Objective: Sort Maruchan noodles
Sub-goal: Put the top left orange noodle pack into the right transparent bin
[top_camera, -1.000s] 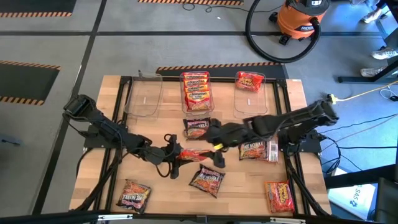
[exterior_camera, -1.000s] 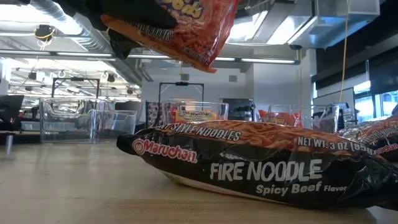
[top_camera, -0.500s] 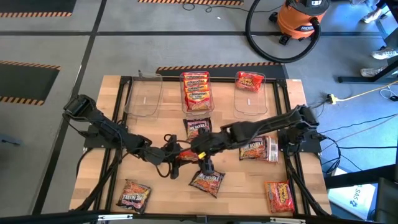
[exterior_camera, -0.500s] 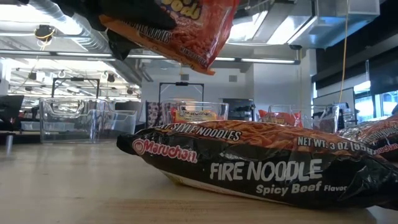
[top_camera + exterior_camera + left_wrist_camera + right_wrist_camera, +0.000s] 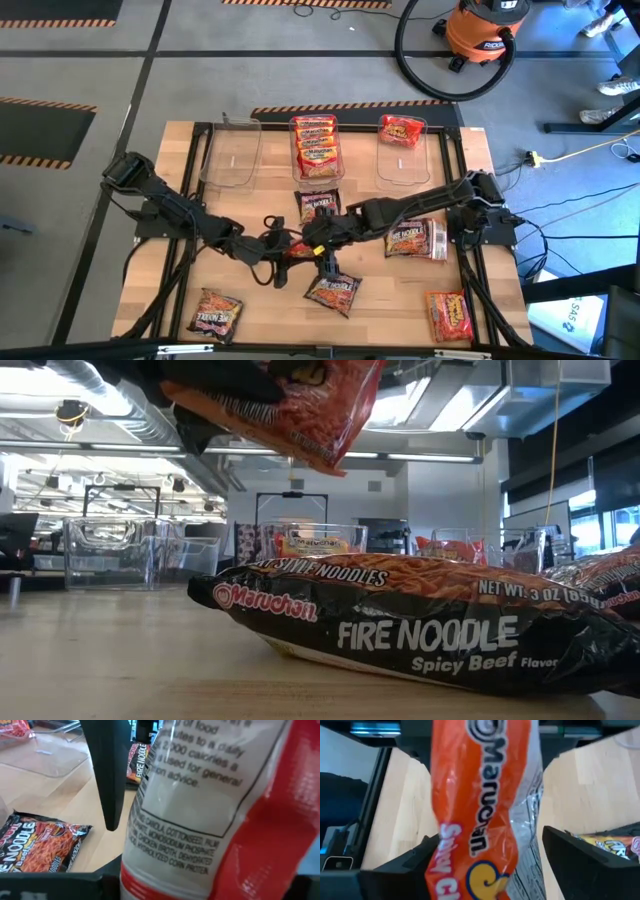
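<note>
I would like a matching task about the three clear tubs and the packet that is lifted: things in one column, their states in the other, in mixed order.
Things:
1. left tub
2. middle tub
3. right tub
4. lifted packet

States:
a. one red packet inside
b. hanging in the air
c. no packets inside
d. several packets inside

Pairs: 1-c, 2-d, 3-a, 4-b.

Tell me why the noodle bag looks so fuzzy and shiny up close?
Right wrist view: the orange noodle packet sits very near the lens, so its letters blur and its wrapper glares. Left wrist view: its printed back fills the middle and right of the picture, sharper. Low view: ceiling lights shine bright.
</note>
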Available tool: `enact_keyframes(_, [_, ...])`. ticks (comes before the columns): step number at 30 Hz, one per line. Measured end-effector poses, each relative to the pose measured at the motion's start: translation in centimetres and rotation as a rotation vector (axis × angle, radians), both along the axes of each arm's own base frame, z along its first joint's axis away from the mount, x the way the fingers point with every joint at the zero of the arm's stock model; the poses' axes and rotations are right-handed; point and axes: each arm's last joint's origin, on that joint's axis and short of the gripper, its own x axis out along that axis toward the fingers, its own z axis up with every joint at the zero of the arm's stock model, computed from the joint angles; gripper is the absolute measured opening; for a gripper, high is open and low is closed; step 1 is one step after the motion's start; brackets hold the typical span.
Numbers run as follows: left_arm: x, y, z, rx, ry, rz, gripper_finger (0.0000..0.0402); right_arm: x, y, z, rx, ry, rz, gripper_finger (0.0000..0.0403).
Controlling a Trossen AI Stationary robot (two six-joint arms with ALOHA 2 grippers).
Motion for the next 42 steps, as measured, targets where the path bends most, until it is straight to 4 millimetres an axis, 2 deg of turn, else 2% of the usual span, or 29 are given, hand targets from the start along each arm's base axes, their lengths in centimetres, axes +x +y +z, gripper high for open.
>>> enact_keyframes(4, [0.0,0.0,0.0,0.001,-0.001,-0.002,0.0152,0.1,0.0,0.1,-0.001,-0.011,0.005,0.0265])
enact_keyframes(12, [0.0,0.1,0.0,-0.001,-0.001,0.018,0.0158,0.0,0.1,0.1,-0.018,-0.012,0.028,0.0140])
enact_keyframes(16, [0.1,0.2,0.0,0.005,0.002,0.012,0.0177,0.0,0.0,0.1,-0.024,-0.012,0.035,0.0095])
enact_keyframes(23, [-0.3,0.2,0.8,-0.022,-0.007,-0.042,0.0217,-0.8,0.0,0.4,-0.042,0.031,0.055,0.0092])
enact_keyframes(26, [-1.0,0.5,1.6,-0.025,0.003,-0.070,0.0220,-1.6,-0.2,1.1,-0.059,0.049,0.074,0.0088])
enact_keyframes(31, [-2.2,1.1,1.6,0.017,0.109,-0.074,0.0221,-3.0,-1.1,1.5,-0.134,0.134,0.064,0.0092])
enact_keyframes(37, [-2.2,1.3,1.4,0.102,0.146,-0.145,0.0221,-4.0,-3.6,1.7,-0.182,0.238,0.069,0.0091])
enact_keyframes(42, [-1.5,2.9,1.4,0.126,0.160,-0.208,0.0221,-4.7,-7.2,2.3,-0.206,0.289,0.066,0.0092])
